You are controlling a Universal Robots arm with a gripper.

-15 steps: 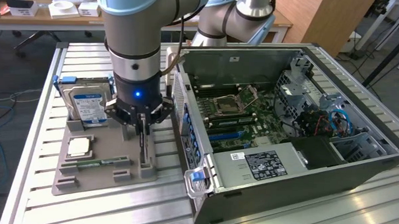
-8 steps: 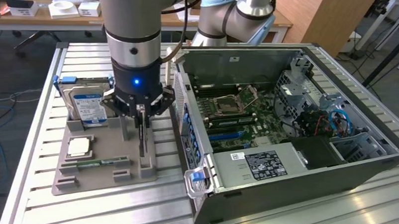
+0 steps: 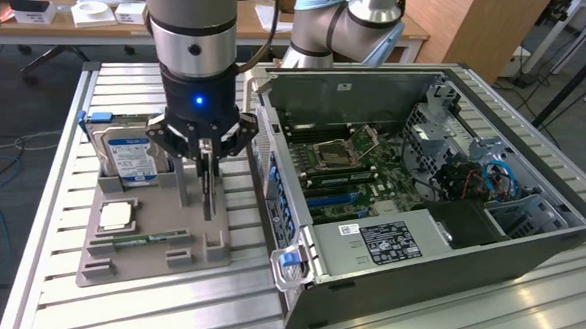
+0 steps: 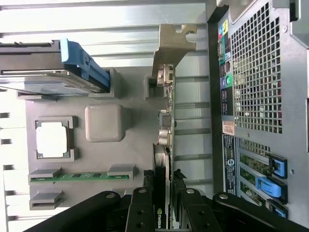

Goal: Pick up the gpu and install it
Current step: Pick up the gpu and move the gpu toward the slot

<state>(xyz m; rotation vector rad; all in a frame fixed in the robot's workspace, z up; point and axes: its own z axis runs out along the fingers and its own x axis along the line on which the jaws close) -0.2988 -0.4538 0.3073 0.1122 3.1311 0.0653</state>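
The claw [image 3: 208,148] [image 4: 162,182] is clamped on the top edge of the gpu [image 3: 210,194] [image 4: 166,111], which hangs upright straight below it over the tray [image 3: 153,266]. Beside the claw, the drive [image 3: 127,157] is on the exterior view's left and the open case [image 3: 446,265] on its right.

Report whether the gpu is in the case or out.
Out: the thin black gpu with silver bracket hangs above the grey plastic tray beside the open black computer case, gripper above it.

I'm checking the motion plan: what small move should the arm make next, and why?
Probably a short straight lift: the pincer looks closed on the gpu, which hangs above the grey holder, close beside the computer case.
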